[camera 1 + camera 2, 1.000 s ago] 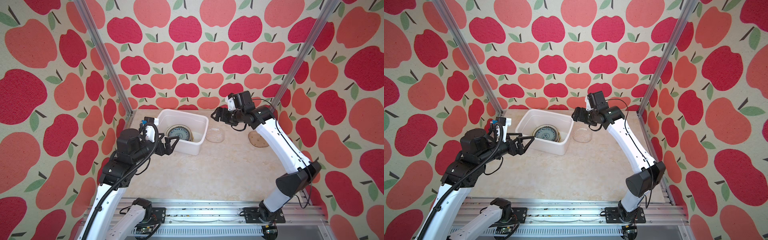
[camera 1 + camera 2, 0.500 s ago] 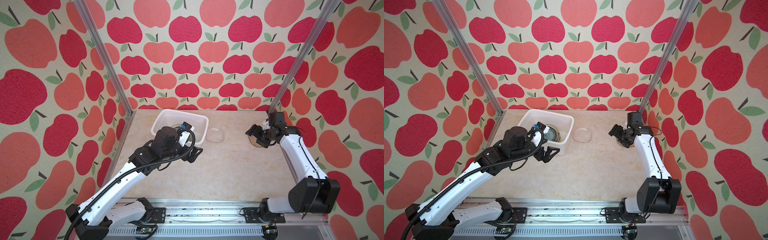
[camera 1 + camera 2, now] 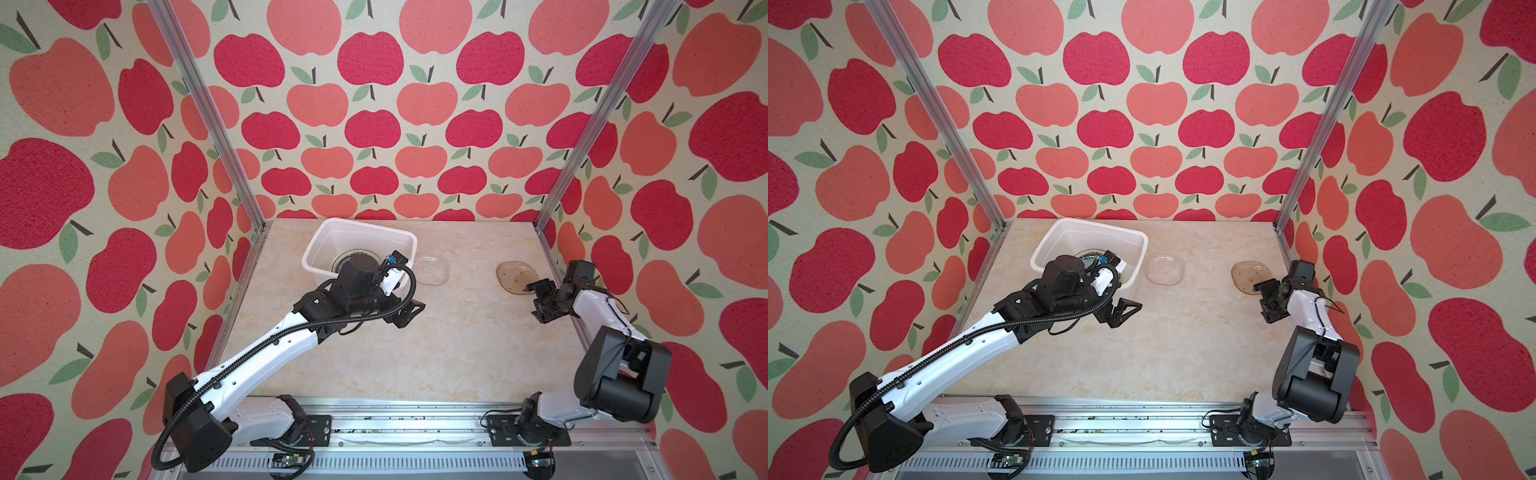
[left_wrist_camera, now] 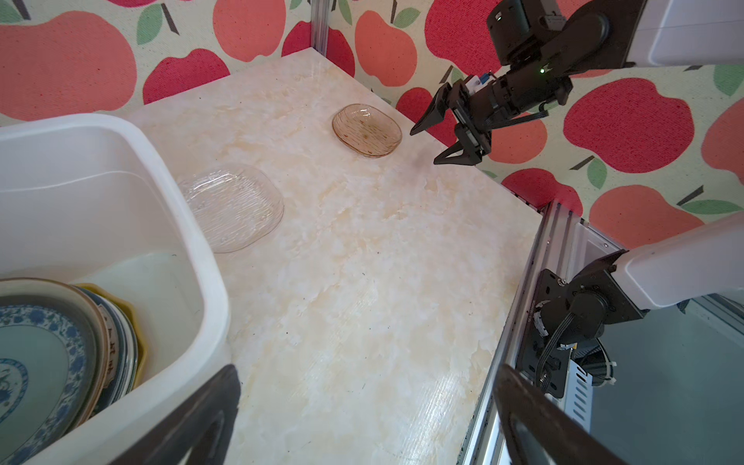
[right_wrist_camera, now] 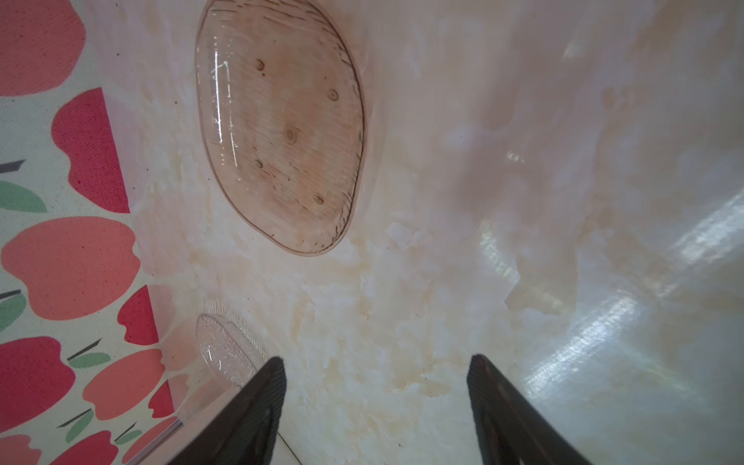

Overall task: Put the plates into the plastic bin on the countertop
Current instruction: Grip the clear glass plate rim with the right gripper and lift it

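Top views, plastic bin (image 3: 360,222): stands at the back left of the table (image 3: 457,353).
Top views, clear plate (image 3: 1165,270): lies flat on the table, just beside the bin's right wall.
Top views, brown plate (image 3: 513,276): lies flat near the table's right edge, well apart from the bin.
Top views, left gripper (image 3: 405,313): spread and empty, in front of the bin's near right corner.
Top views, right gripper (image 3: 540,301): spread and empty, near the brown plate.
Left wrist, stacked plates (image 4: 48,354): inside the bin, with a blue-and-white one on top and a yellow rim lower down.
Left wrist, left gripper (image 4: 366,370): fingers wide apart over bare table.
Left wrist, right gripper (image 4: 422,147): jaws apart beside the brown plate (image 4: 366,129), not touching it.
Right wrist, right gripper (image 5: 376,358): fingers apart with nothing between them.
Right wrist, brown plate (image 5: 282,129): on the table ahead of the fingers.
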Controlling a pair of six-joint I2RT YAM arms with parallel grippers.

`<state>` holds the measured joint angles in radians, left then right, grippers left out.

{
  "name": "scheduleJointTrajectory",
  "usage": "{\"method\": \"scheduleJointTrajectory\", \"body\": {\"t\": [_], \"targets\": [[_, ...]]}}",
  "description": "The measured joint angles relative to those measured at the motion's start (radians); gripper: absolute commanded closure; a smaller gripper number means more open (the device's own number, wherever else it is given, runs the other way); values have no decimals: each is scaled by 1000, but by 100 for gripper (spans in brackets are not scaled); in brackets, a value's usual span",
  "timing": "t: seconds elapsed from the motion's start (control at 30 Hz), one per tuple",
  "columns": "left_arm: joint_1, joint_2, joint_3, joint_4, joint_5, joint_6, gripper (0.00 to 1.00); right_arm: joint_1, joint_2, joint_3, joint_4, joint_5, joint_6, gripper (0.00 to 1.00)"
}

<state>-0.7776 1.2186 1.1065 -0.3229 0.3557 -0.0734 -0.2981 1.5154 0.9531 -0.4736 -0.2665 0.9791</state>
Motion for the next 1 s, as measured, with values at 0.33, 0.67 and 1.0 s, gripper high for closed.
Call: {"method": "scheduleJointTrajectory", "body": {"t": [0.33, 0.67, 1.0], "targets": [[-31, 66, -28, 113, 134, 117, 1, 1, 166, 23, 145, -25, 98, 41], [-98, 124, -27, 188, 209, 224, 1, 1, 267, 54, 232, -39, 147, 48], [-156, 217, 2, 198, 195, 253, 1, 1, 320, 77, 298, -55, 170, 70]]}}
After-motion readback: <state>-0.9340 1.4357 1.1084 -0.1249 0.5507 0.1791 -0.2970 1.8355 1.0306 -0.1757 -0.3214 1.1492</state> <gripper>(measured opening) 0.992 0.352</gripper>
